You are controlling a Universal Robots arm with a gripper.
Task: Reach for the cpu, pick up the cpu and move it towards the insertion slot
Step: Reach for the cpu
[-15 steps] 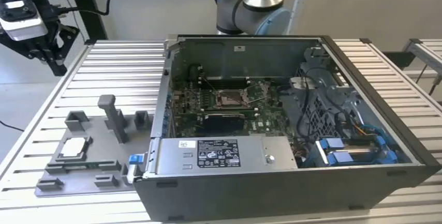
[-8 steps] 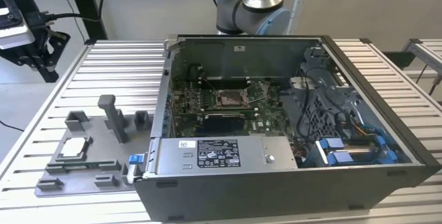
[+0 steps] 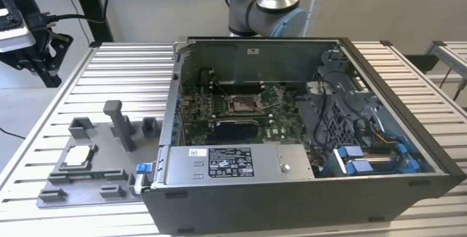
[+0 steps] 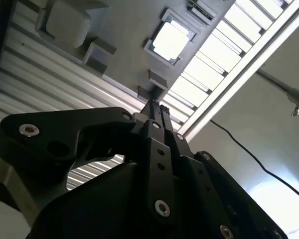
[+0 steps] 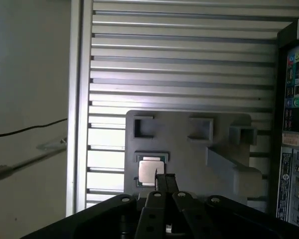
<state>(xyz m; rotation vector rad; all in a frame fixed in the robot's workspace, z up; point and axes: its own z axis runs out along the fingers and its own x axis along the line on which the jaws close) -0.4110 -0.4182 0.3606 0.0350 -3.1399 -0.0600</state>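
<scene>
Cpu point(image 5: 147, 169) edge hidden behind gripper point(image 5: 164, 178); jaws seemingly closed.

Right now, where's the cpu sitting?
The small silvery square cpu lies in a recess of the grey plastic fixture plate, on the slatted table at the exterior view's left of the open computer case.

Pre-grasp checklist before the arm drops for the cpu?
1. Pickup: cpu lies flat in its pocket on the grey fixture: ok.
2. Nothing on top of the cpu: ok.
3. Load: gripper empty, above the fixture, apart from the cpu: ok.
4. Grasp width: fingers open enough: not ok, they are shut.
5. Access: computer case open, insertion slot exposed: ok.
6. Slot frame raised, no chip inside: cannot tell.
</scene>
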